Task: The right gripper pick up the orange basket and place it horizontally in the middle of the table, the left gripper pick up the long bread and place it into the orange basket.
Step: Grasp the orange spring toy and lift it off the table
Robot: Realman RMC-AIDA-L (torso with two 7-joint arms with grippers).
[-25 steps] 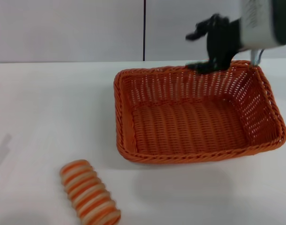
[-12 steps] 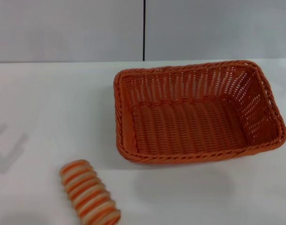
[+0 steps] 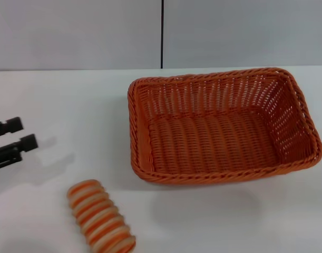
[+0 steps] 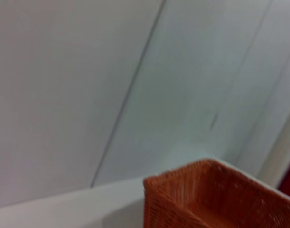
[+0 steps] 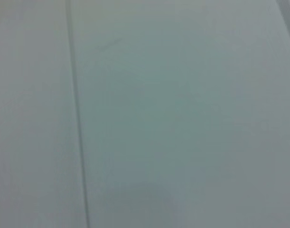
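- Lighting's bright and even from above, no glare on my table (image 3: pixel 55 95).
- Soft shadows sit under my basket (image 3: pixel 218 126) and left gripper (image 3: pixel 25 134).
- Both my wrist cams are blurry, pretty smeared.

Only bit of the robot you can see is the left gripper (image 3: pixel 17 134) poking in at the edge of the head view. It's all black, matte-looking, two slim straight fingers (image 3: pixel 16 146) running side by side, each ending in a blocky squared-off tip. No cables, screws or markings that I can make out. The arm behind it is cut off by the frame.
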